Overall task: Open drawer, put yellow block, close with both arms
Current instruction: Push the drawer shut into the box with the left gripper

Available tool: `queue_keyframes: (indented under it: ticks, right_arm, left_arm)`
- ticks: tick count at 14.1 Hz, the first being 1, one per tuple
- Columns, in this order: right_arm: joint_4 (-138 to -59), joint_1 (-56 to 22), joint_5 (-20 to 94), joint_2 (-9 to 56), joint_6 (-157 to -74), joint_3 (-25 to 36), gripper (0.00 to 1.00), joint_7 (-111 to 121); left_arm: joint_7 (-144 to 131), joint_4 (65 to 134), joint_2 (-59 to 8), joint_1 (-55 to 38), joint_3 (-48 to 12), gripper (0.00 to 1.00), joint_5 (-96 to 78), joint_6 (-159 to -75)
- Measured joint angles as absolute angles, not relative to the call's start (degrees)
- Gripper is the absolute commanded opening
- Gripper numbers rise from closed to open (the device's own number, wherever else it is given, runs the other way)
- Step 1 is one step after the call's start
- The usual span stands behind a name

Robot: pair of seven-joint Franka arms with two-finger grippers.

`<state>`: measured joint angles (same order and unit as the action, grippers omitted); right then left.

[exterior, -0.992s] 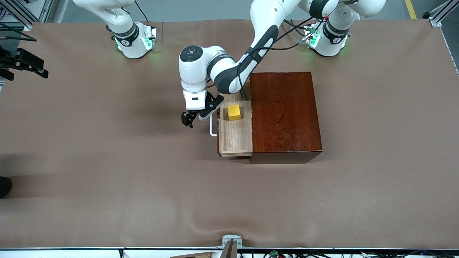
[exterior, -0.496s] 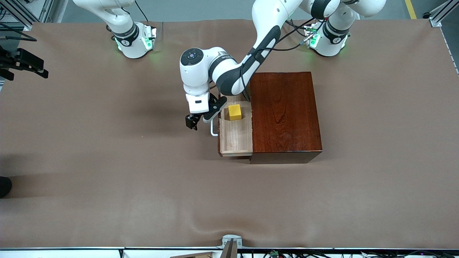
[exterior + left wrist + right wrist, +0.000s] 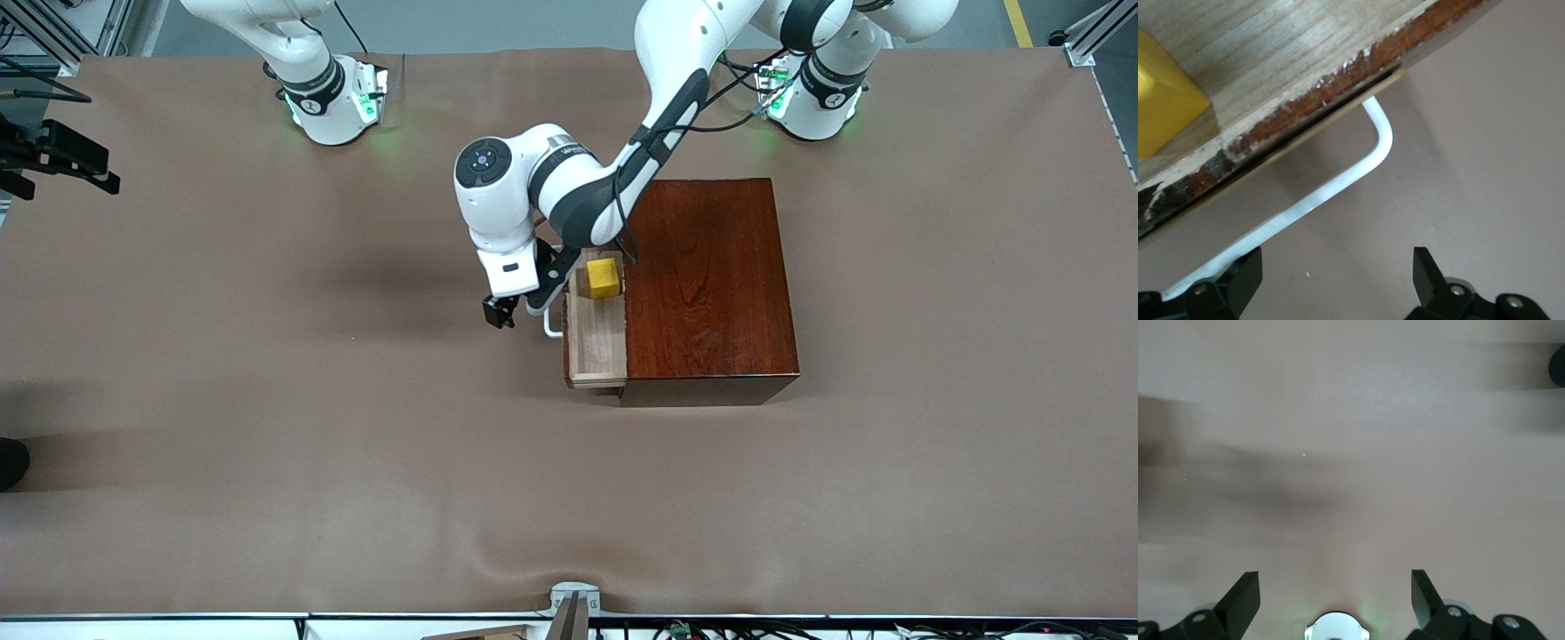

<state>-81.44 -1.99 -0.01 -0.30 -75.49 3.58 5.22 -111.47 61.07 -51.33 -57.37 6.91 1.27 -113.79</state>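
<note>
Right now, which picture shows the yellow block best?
The front view: the whole yellow block sits in the half-open drawer beside the left gripper. The left wrist view catches only one corner of the block. The right wrist view shows just bare table.

The drawer (image 3: 594,342) has slid partway into the box (image 3: 707,284); less of its tray shows. The yellow block (image 3: 604,278) has travelled with it toward the box. The left gripper (image 3: 520,309), fingers spread at the handle (image 3: 551,325), has followed.
</note>
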Motion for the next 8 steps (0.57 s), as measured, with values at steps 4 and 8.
queue_keyframes:
  ticks: [4, 8]
  right_arm:
    - [-81.4, -2.0, 0.0, -0.3, -75.5, 3.6, 1.00, 5.2]
    - [-81.4, -2.0, 0.0, -0.3, -75.5, 3.6, 1.00, 5.2]
  left_arm:
    - [-111.5, 61.0, -51.0, -56.4, 6.9, 1.00, 1.2, -109.1]
    - [-111.5, 61.0, -50.6, -54.7, 7.0, 1.00, 1.2, -103.8]
